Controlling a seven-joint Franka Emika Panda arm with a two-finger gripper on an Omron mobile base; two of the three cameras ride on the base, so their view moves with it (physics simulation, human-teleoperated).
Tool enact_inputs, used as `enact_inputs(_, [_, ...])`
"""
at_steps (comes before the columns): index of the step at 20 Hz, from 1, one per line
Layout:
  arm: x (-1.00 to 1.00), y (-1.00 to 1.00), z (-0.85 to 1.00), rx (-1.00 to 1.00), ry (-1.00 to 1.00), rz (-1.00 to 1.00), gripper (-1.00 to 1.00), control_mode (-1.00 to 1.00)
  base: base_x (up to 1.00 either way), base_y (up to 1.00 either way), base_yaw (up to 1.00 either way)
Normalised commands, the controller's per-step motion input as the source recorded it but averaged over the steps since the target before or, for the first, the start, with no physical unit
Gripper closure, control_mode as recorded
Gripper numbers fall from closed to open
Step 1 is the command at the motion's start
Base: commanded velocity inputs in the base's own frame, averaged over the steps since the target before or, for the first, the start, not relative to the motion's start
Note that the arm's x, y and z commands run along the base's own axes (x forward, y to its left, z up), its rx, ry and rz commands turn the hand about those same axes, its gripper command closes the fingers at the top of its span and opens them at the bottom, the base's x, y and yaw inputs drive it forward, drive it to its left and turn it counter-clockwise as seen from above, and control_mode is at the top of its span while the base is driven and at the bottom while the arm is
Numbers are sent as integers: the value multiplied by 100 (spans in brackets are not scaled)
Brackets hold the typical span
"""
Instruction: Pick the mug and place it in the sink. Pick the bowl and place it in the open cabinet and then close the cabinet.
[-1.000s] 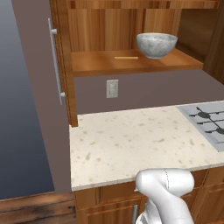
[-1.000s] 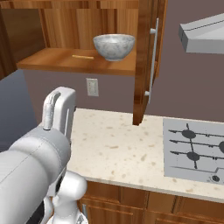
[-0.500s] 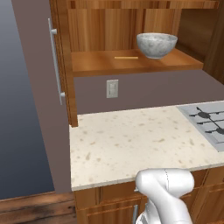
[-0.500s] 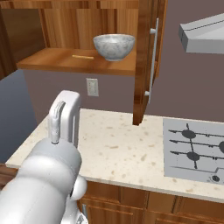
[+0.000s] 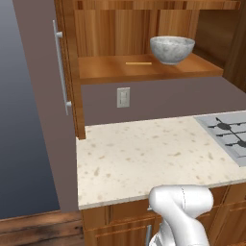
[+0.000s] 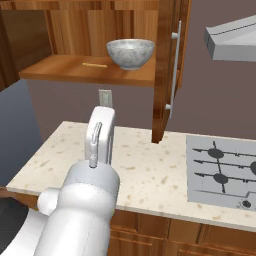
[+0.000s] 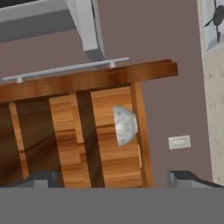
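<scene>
Facing bowl (image 7: 125, 125) on cabinet (image 7: 109, 78) shelf, end effector (image 7: 113, 177) rolled sideways, fingers spread wide.

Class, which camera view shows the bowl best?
The left base view: the bowl sits whole and upright on the cabinet shelf. The right base view shows it equally whole; the hand view shows it rolled sideways.

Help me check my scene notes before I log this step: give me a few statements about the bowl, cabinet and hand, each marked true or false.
1. The bowl sits on the shelf inside the open cabinet. True.
2. The hand grips the bowl. False: its fingers stand open, apart from the bowl.
3. The cabinet doors are closed. False: both doors stand open.
4. A wall outlet sits below the shelf. True.
5. The cooktop carries a pot. False: its burners are bare.
</scene>
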Motion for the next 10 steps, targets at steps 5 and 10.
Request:
enact_inputs(5, [23,-41,0,0,-2,0,-100,-100,0,0,0])
enact_inputs(10, [12,-51,0,0,0,0,-100,-100,0,0,0])
